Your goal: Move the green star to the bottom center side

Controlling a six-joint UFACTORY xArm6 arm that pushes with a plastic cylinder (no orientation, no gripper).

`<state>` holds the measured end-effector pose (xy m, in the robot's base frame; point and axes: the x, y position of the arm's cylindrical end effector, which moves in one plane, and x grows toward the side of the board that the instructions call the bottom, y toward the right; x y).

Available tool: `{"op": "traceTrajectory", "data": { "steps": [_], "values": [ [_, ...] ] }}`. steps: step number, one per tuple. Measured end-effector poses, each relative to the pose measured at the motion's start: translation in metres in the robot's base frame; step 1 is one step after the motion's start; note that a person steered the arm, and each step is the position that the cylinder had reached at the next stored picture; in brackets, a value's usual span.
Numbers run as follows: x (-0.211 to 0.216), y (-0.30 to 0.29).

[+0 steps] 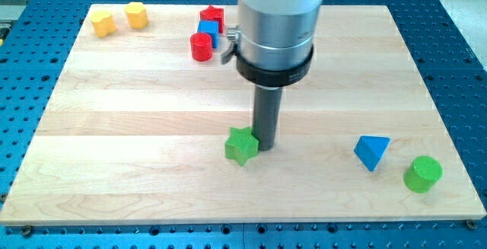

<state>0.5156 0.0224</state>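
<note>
The wooden board [152, 104] carries eight small coloured blocks.

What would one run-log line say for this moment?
tip: touching green star, its upper right | star: bottom centre of board | push: under way

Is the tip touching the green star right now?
Touching, it seems: in the camera view my tip sits against the upper right side of the green star, with no wood showing between them.
</note>
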Motion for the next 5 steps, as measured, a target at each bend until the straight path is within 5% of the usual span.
{"op": "traceTrajectory", "data": {
  "steps": [1, 5],
  "values": [
    [-0.032, 0.000],
    [0.037, -0.038]
  ]
}}
